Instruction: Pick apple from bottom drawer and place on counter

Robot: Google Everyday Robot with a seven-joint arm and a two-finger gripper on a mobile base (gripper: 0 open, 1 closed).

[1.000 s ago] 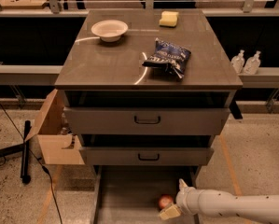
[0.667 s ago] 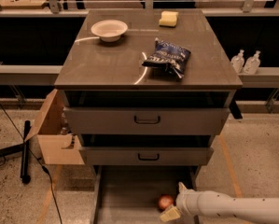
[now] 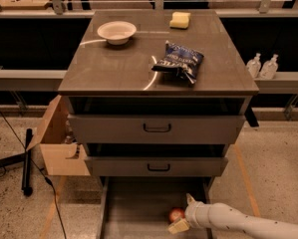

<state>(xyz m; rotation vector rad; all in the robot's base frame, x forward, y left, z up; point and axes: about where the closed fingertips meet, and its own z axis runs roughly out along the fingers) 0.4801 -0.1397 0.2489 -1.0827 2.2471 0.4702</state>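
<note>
The apple [image 3: 176, 214], small and red, lies on the grey floor of the pulled-out bottom drawer [image 3: 133, 215], right of its middle. My gripper [image 3: 184, 213] reaches in from the right on a white arm. Its fingers are spread, one fingertip [image 3: 190, 199] behind the apple and one [image 3: 178, 226] in front of it, so they sit on either side of the apple's right half. The counter [image 3: 118, 66] is the glossy grey-brown top of the cabinet above.
On the counter stand a white bowl [image 3: 116, 32], a yellow sponge [image 3: 180, 20] and a dark chip bag [image 3: 179, 61]. Two upper drawers [image 3: 157, 128] with black handles are partly out. A cardboard box [image 3: 59, 143] stands left of the cabinet, and bottles [image 3: 262, 66] at the right.
My gripper has edged slightly left, closer around the apple. The apple has not moved.
</note>
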